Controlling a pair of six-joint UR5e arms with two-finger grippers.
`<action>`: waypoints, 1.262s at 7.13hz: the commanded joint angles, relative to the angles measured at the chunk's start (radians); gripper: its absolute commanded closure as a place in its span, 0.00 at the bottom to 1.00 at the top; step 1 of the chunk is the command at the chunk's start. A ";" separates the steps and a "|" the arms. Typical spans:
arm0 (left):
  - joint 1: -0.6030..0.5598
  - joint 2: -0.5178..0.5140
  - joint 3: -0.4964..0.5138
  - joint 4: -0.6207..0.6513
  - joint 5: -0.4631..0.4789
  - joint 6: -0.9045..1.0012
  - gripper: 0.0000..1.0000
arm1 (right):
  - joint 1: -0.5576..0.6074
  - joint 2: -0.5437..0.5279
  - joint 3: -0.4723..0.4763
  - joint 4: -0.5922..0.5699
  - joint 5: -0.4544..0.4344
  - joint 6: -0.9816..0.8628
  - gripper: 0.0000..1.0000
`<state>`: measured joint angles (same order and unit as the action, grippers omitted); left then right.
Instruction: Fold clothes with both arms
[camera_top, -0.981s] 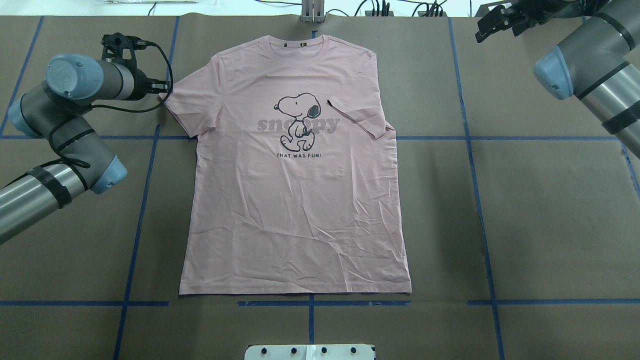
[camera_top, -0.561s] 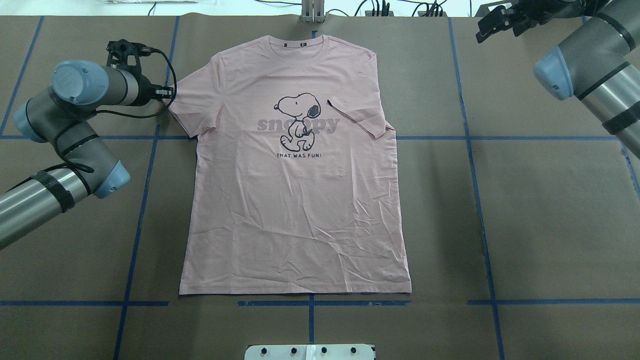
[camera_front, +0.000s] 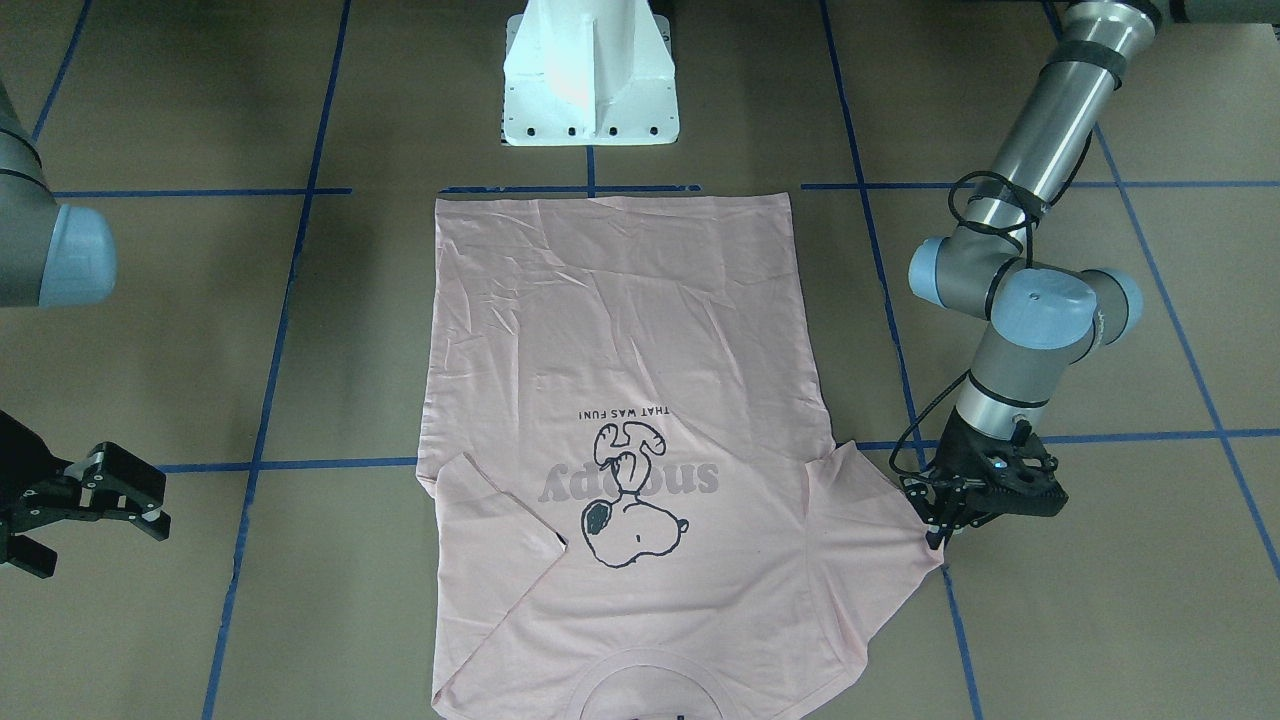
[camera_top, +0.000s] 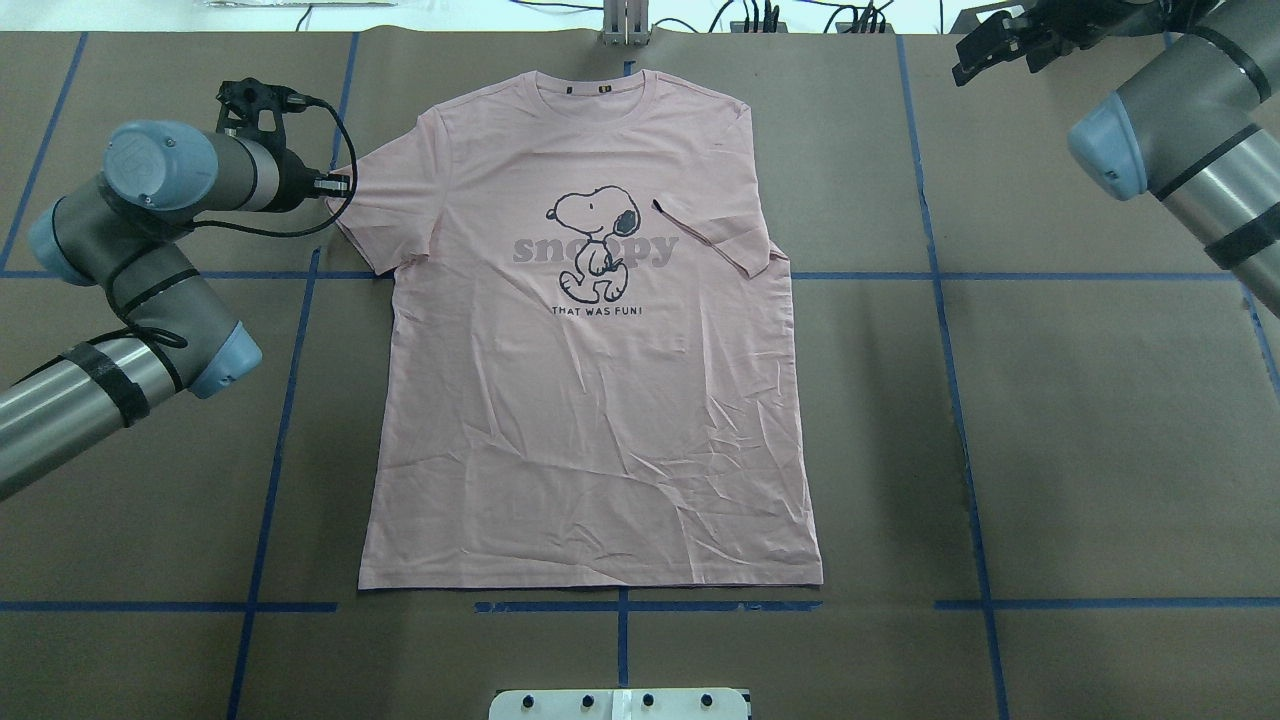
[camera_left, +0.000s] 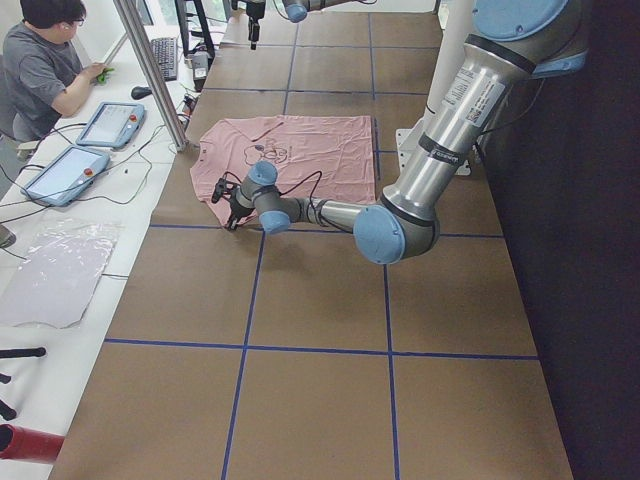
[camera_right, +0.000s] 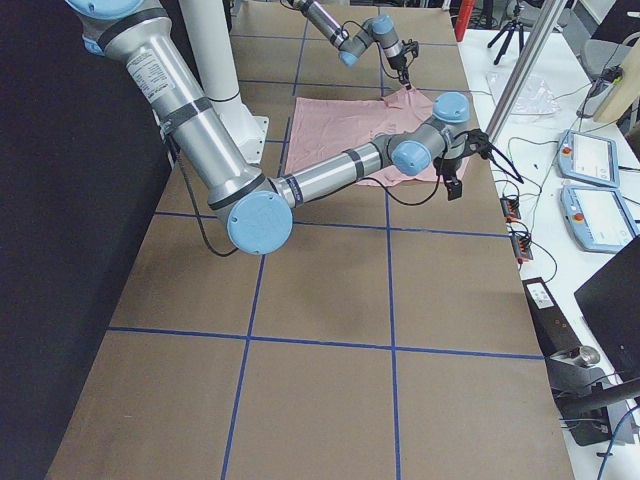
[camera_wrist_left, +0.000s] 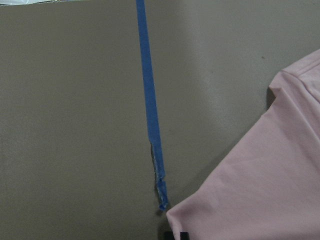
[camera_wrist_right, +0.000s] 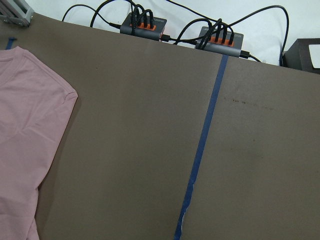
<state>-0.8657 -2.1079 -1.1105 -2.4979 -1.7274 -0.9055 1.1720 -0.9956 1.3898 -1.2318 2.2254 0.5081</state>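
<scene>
- The pink T-shirt (camera_top: 590, 420) lies flat on the table (camera_top: 1100, 450).
- The left gripper (camera_top: 338, 184) is right at its sleeve tip (camera_top: 352, 205); it's pinching the cloth.
- The right gripper (camera_top: 968, 52) hangs open, empty, far away.

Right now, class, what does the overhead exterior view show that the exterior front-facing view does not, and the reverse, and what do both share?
Only overhead: the T-shirt's whole neckline, and cables beyond the table's far edge. Only front-facing: most of the white pedestal base, of which overhead catches just an edge; the neckline is cropped there. Both: the shirt flat, print up, one sleeve folded onto its front, the left gripper at the other sleeve's edge, the right gripper off the shirt.
</scene>
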 joint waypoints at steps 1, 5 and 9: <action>0.000 -0.007 -0.128 0.142 -0.004 0.002 1.00 | 0.000 0.000 0.000 0.000 -0.001 0.001 0.00; 0.057 -0.188 -0.226 0.580 0.005 -0.136 1.00 | 0.000 -0.002 0.000 0.000 -0.004 0.004 0.00; 0.103 -0.316 -0.040 0.600 0.080 -0.214 0.74 | -0.003 -0.003 -0.002 0.000 -0.004 0.004 0.00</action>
<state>-0.7725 -2.4106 -1.1760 -1.8996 -1.6626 -1.1132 1.1697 -0.9981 1.3889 -1.2318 2.2212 0.5123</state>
